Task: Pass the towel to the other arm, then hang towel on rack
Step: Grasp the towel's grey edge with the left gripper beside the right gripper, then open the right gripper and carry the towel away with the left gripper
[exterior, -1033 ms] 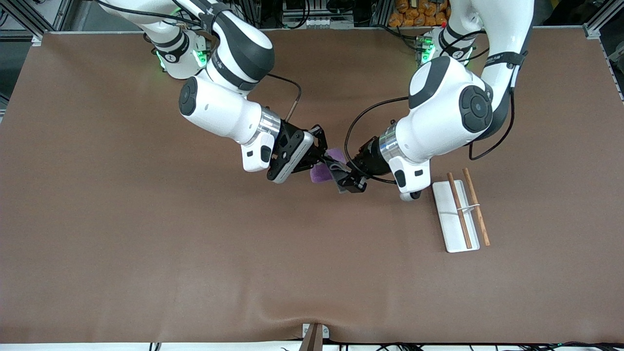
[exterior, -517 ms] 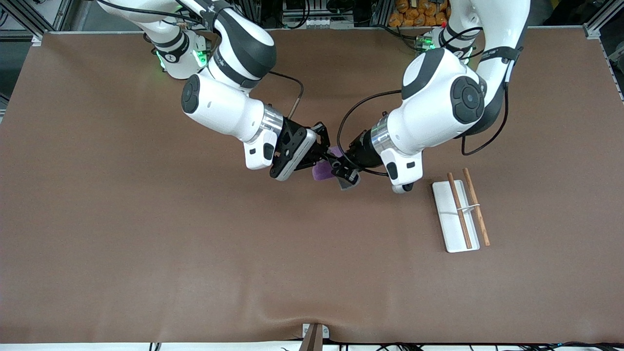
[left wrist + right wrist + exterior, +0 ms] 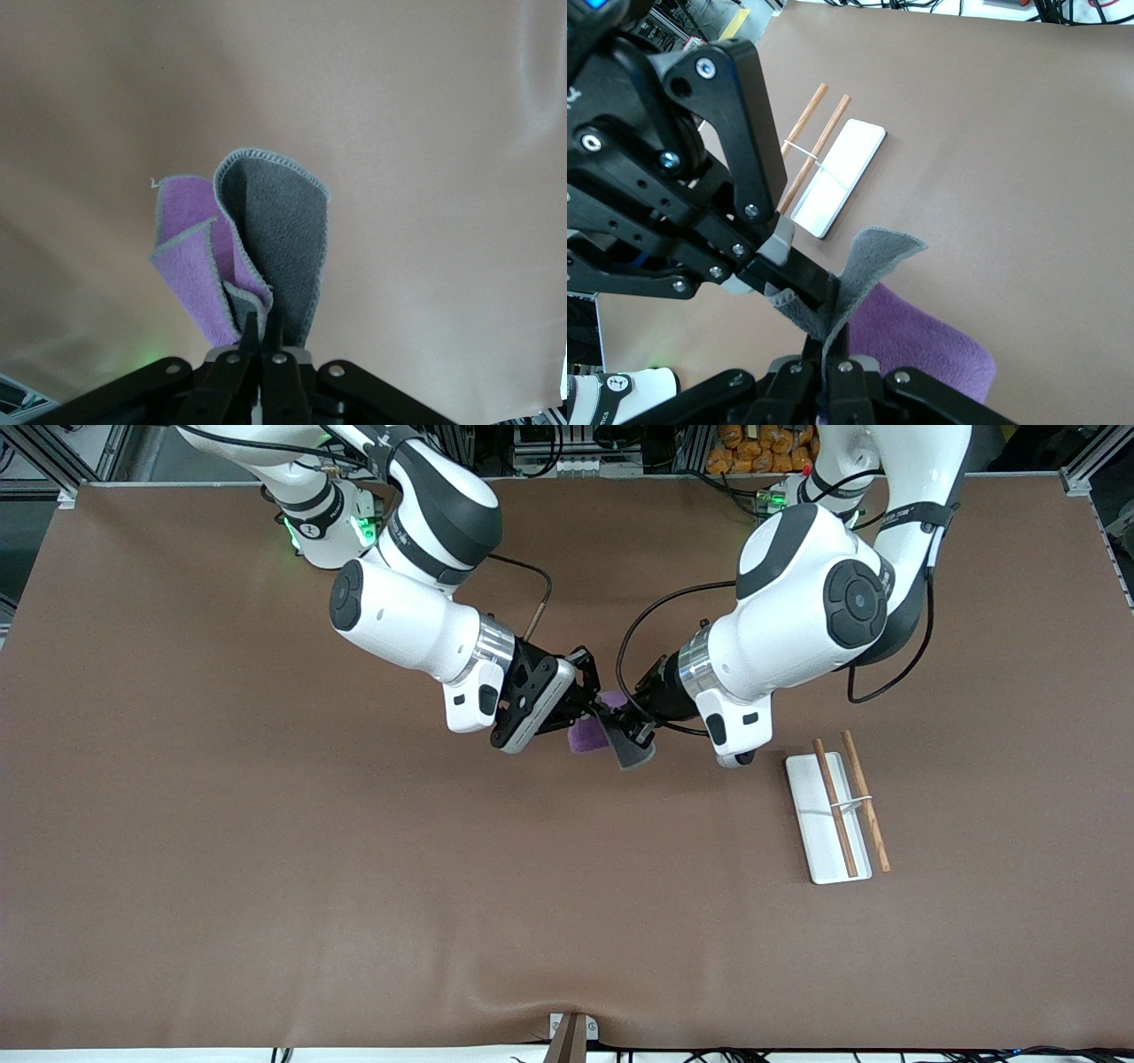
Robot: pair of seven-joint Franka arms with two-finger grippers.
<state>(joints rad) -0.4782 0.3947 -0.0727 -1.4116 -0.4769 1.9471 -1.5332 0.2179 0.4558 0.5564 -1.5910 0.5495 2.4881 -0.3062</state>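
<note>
Brown tabletop [image 3: 266,850], mid-air handover: right gripper [image 3: 595,710] is clamped on the towel [image 3: 585,737], and left gripper [image 3: 623,724] pinches the same cloth, both over the middle of the table. Down toward the left arm's end sits the rack [image 3: 819,815].

From your right wrist you see the right gripper [image 3: 830,352] clamped on the small purple cloth towel with its grey reverse [image 3: 873,270], the black left gripper [image 3: 799,308] pinching the same fold, and the white tray rack with two brown wooden rods [image 3: 837,177] on the brown table [image 3: 1010,133].
</note>
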